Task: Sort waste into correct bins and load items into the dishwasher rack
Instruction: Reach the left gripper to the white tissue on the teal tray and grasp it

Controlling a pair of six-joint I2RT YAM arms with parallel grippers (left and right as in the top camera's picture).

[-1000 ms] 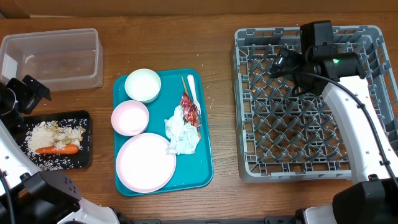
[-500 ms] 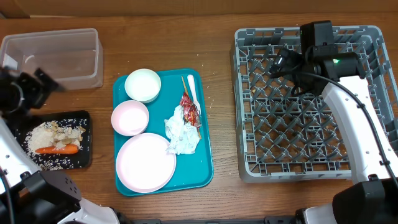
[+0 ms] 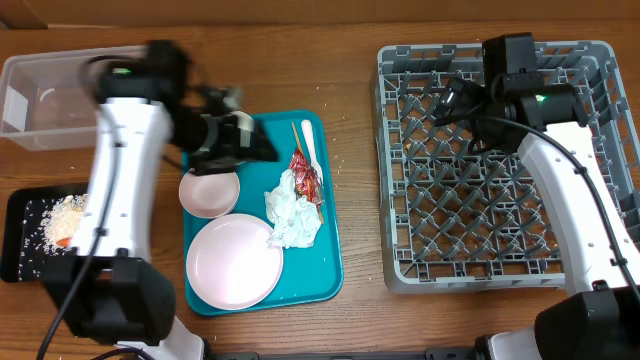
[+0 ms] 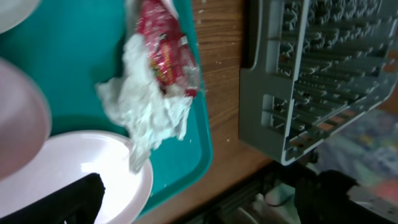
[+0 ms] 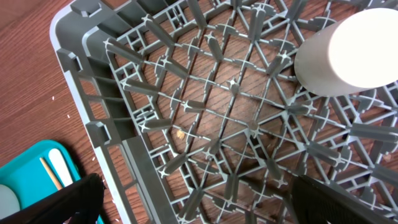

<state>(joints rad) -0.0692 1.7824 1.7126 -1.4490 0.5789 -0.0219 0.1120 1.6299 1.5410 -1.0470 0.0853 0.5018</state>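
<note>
— Hovering where, the left gripper (image 3: 238, 142)?
— Over the tray (image 3: 327, 262), near the napkin (image 3: 293, 215), jaws spread, empty.
— And the right gripper (image 3: 450, 100)?
— Spread also, above the rack (image 3: 470, 232); the cup (image 5: 348, 53) stands inside.

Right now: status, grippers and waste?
Left gripper open, over teal tray. Right gripper open, over dishwasher rack. Napkin, red wrapper on tray, unpicked. Nothing in the way.

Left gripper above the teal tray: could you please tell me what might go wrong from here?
The open left gripper hovers by the small pale pink bowl; a low sweep could knock it. The small red shiny wrapper lies on the crumpled white napkin, beside the thin wooden chopsticks, so one pinch may drag several things. The napkin's corner overlaps the pale pink round plate, so lifting the plate could carry it along.
</note>
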